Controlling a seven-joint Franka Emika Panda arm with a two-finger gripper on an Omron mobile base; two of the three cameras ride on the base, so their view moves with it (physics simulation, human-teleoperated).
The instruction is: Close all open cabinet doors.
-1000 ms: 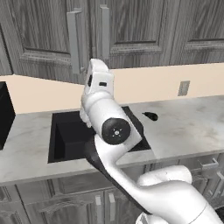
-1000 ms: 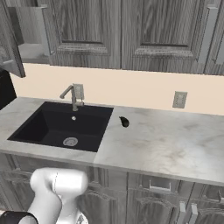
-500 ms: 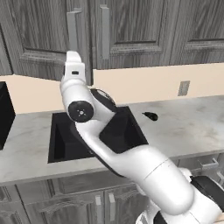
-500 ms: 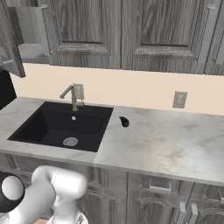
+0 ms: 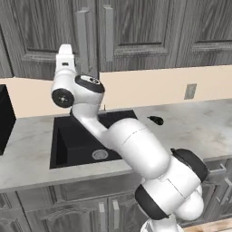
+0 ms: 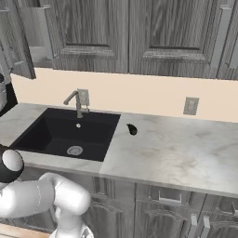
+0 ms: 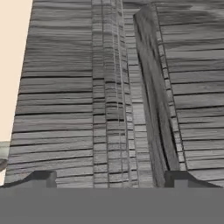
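Wall: beige strip under the upper cabinets, with an outlet (image 6: 190, 106) at the right.
Open cabinet door (image 6: 17, 42): far left in the right base view, swung out from the upper row.
Sink (image 6: 69, 135): black basin with a faucet (image 6: 76, 102), set in the marble counter (image 6: 176, 153).
Small dark object (image 6: 132, 129): on the counter, just right of the sink.
Closed cabinet doors (image 5: 136, 31): upper row, vertical bar handles.
Gripper (image 7: 109, 177): 2 tips spread apart, grasping nothing, close to a wood-grain door face.

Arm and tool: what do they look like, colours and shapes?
The arm is glossy white, built of rounded, bulbous links with dark grey to black bands and round caps at the joints. No cables can be made out. The tool has two small dark fingertips, blocky with sloped tops.
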